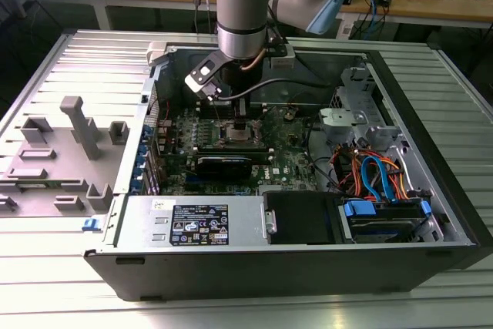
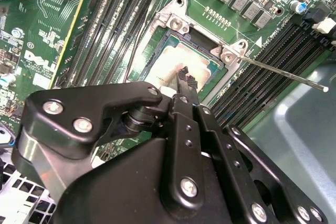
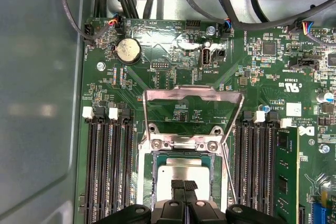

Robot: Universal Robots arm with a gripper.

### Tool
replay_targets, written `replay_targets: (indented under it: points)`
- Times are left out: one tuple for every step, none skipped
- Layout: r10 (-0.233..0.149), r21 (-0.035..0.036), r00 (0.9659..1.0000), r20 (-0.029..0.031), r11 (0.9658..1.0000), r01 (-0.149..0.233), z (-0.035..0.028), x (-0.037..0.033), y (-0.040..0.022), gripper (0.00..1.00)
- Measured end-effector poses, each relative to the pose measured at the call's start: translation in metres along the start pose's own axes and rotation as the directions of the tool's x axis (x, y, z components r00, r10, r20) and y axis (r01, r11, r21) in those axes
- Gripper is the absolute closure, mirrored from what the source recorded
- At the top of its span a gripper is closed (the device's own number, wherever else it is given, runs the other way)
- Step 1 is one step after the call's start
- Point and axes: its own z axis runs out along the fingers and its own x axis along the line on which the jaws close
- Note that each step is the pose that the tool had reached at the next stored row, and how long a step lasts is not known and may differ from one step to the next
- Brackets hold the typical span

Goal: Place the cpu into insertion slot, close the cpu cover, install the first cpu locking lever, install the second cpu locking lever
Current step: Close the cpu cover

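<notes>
- Down in the socket [image 3: 181, 157] lies the chip [image 3: 184, 171], flat, with its dull metal top facing up. It is square, so it has no long side. Its edges run in line with the socket rim and with the memory slots [image 3: 107, 171] on either side.
- The cover [image 3: 194, 94] is not closed. In the first wrist view it stands tipped up from its hinge at the far edge of the socket, and green board shows through its window.
- The claw [image 3: 184, 184] hangs right over the chip with its two fingers pressed together and nothing between them. I cannot tell whether the tips touch the metal top.
- In the second wrist view the claw [image 2: 184, 74] covers the near part of the chip [image 2: 176, 61], and a thin metal rod [image 2: 286, 74] sticks out from one socket corner over the memory slots.
- In the first wrist view a coin battery [image 3: 128, 49] sits on the board beyond the cover. The near part of the chip is hidden behind the fingers.
- In the exterior view the arm [image 1: 243, 5] reaches straight down into the open computer case [image 1: 308, 267], and the claw [image 1: 239, 125] is at the middle of the board. The chip is small but can be made out.
- Orange and blue cables [image 1: 373, 175] lie towards the exterior view's right, and a grey tray [image 1: 69, 136] of holders sits outside the case on its left.
</notes>
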Motion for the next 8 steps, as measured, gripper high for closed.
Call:
replay_targets:
  points:
    - [0.000, 0.0000, 1.0000, 0.0000, 1.0000, 0.000, -0.0002, 0.0000, 0.0000, 0.89]
    - [0.000, 0.0000, 1.0000, 0.0000, 1.0000, 0.000, -0.0003, 0.0000, 0.0000, 0.89]
    - [0.000, 0.0000, 1.0000, 0.0000, 1.0000, 0.000, -0.0004, 0.0000, 0.0000, 0.89]
    - [0.000, 0.0001, 1.0000, 0.0000, 1.0000, 0.000, -0.0008, 0.0000, 0.0000, 0.89]
    - [0.000, 0.0000, 1.0000, 0.0000, 1.0000, 0.000, -0.0009, 0.0000, 0.0000, 0.89]
    - [0.000, 0.0000, 1.0000, 0.0000, 1.0000, 0.000, -0.0011, 0.0000, 0.0000, 0.89]
    - [0.000, 0.0000, 1.0000, -0.0001, 1.0000, 0.000, -0.0013, 0.0000, 0.0000, 0.89]
    - [0.000, 0.0000, 1.0000, -0.0001, 1.0000, 0.000, -0.0015, 0.0000, 0.0001, 0.89]
